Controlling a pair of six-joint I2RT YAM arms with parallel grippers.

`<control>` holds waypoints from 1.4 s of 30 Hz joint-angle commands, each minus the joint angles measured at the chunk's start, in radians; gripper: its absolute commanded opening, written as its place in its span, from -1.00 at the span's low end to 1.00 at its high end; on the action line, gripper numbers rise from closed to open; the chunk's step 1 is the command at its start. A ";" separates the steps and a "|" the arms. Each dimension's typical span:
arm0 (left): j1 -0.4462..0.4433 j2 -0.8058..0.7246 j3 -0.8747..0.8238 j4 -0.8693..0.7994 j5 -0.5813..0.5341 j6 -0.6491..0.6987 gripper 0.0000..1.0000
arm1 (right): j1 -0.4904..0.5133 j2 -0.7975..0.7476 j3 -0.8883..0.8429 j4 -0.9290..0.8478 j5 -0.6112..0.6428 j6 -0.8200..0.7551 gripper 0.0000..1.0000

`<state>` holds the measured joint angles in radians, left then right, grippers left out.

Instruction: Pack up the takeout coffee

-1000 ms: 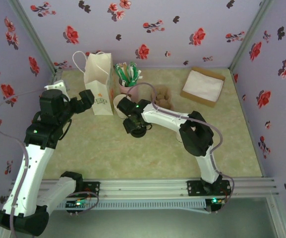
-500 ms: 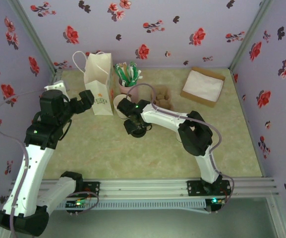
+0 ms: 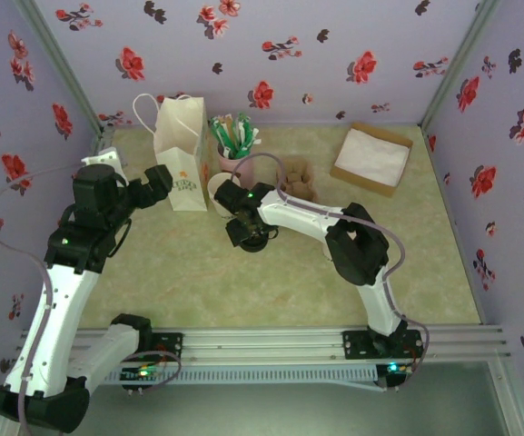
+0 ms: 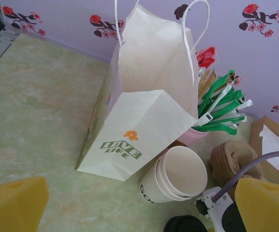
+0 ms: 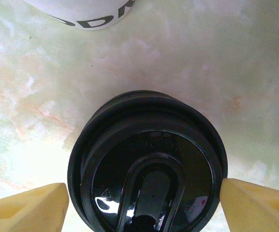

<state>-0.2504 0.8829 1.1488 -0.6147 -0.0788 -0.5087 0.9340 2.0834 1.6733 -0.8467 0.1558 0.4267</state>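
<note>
The small stack of black coffee lids lies midway across the green marbled table (image 5: 226, 58), the right gripper (image 5: 144, 203) flanking its rim, pinching or not I cannot tell; the left gripper (image 4: 139, 205) hangs spread. Grasping seems in hand; next, squeeze and lift toward the brown pulp carrier (image 4: 233, 159).

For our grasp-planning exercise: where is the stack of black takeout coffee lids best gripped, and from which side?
Probably from straight above, across the rim of its top round black plastic lid: the lid faces up, and the right end effector straddles it.
</note>
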 commanded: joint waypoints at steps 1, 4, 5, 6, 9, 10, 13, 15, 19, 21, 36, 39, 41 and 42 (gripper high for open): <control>0.009 -0.014 -0.004 0.000 -0.015 0.029 0.99 | 0.002 -0.005 -0.001 -0.014 0.004 0.003 0.69; 0.009 -0.014 -0.004 0.000 -0.014 0.030 0.99 | 0.002 -0.026 -0.008 -0.002 0.017 0.006 0.73; 0.010 -0.013 -0.005 -0.001 -0.015 0.030 0.99 | 0.002 -0.032 -0.010 0.004 0.020 0.006 0.73; 0.009 -0.013 -0.004 -0.001 -0.014 0.030 0.99 | 0.001 -0.030 -0.009 0.003 0.023 0.006 0.73; 0.009 -0.013 -0.004 0.000 -0.015 0.030 0.99 | -0.002 -0.023 -0.006 0.000 0.023 0.009 0.71; 0.008 -0.015 -0.004 -0.001 -0.014 0.031 0.99 | -0.003 -0.020 -0.007 0.000 0.023 0.010 0.71; 0.009 -0.016 -0.006 0.000 -0.014 0.032 0.99 | -0.007 -0.019 -0.016 0.010 0.018 0.020 0.71; 0.009 -0.015 -0.006 -0.001 -0.015 0.032 0.99 | -0.010 -0.016 -0.023 0.017 0.009 0.026 0.71; 0.009 -0.015 -0.006 0.000 -0.014 0.032 0.99 | -0.015 -0.013 -0.026 0.026 -0.007 0.034 0.71; 0.009 -0.015 -0.006 -0.001 -0.014 0.032 0.99 | -0.015 -0.016 -0.026 0.029 -0.009 0.036 0.71; 0.009 -0.011 -0.006 0.001 -0.016 0.030 0.99 | -0.019 -0.006 -0.039 0.041 -0.035 0.050 0.65; 0.010 -0.010 -0.006 0.001 -0.016 0.030 0.99 | -0.020 0.000 -0.037 0.036 -0.038 0.051 0.65; 0.009 -0.009 -0.006 0.000 -0.015 0.030 0.99 | -0.019 0.002 -0.036 0.035 -0.038 0.053 0.65; 0.009 -0.009 -0.006 0.001 -0.016 0.030 0.99 | -0.020 0.002 -0.037 0.036 -0.038 0.053 0.64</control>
<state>-0.2504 0.8829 1.1488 -0.6147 -0.0788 -0.4938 0.9207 2.0834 1.6474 -0.8085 0.1268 0.4568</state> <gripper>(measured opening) 0.997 0.824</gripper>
